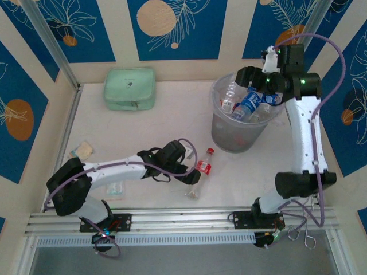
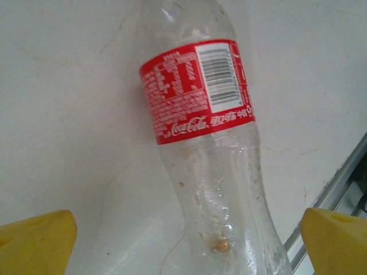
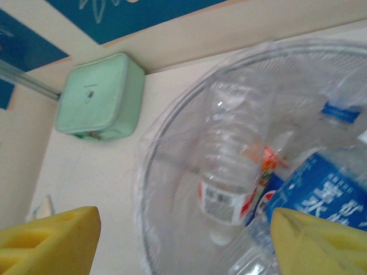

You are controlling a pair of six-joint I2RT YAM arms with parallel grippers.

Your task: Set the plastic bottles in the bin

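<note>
"One bottle (image 1: 204, 166) on the tabletop (image 1: 149, 132)?"

"Yes, red label, lying just below centre toward 6 o'clock, cap pointing to 12. My left jaws are spread wide, one pad on either side of its lower end, neither touching it."

"And the right side?"

"Right jaws are spread too, holding nothing, hovering over the bin (image 1: 229, 137) at 2 o'clock. I count several bottles (image 1: 248, 104) inside, one with a blue label. A mint pouch (image 1: 129, 89) sits at 11 o'clock."
</note>
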